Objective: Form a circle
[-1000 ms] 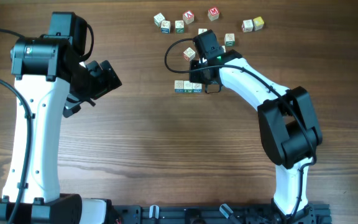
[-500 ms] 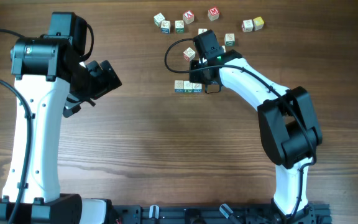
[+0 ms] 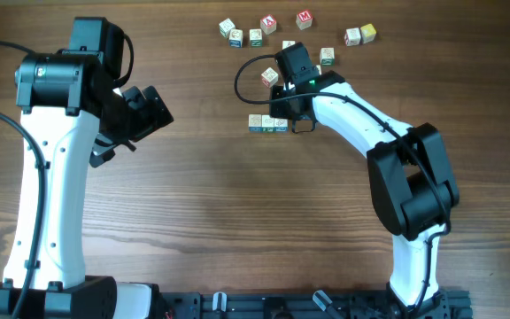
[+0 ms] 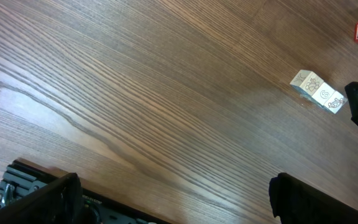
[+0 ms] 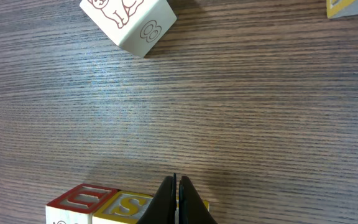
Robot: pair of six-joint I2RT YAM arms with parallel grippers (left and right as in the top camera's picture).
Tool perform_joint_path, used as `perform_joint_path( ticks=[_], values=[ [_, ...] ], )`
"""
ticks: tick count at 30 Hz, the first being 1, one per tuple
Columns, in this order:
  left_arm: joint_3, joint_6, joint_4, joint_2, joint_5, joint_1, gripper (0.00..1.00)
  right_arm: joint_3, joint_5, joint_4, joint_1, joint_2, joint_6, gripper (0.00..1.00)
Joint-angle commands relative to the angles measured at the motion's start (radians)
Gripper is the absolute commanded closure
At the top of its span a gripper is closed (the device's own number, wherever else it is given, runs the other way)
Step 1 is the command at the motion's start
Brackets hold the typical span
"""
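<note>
No ring yet: three letter cubes (image 3: 267,123) lie touching in a short row (a red E and a yellow S on their sides), with other cubes (image 3: 305,17) scattered beyond it. The right gripper (image 5: 177,186), fingers pressed together on nothing, sits at the row. The left gripper (image 4: 174,186) is spread wide, well apart from it, over the wooden table (image 3: 193,221).

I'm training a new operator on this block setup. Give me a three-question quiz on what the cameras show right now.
1. True or false: the right claw is shut and empty.
2. The letter cubes lie as: A) a finished ring; B) a short row plus loose ones; C) one stack.
3. Which claw is at the short row?
Key: 1 true; 2 B; 3 the right claw.
</note>
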Motion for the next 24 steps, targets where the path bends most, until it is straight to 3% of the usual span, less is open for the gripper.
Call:
perform_joint_path(
  ticks=[1, 24],
  values=[
    [-0.003, -0.006, 0.000, -0.007, 0.005, 0.001, 0.00, 0.024, -0.015, -0.010, 0.000, 0.008, 0.008, 0.95],
    [-0.003, -0.006, 0.000, -0.007, 0.005, 0.001, 0.00, 0.024, -0.015, -0.023, 0.004, 0.008, 0.015, 0.95]
  ],
)
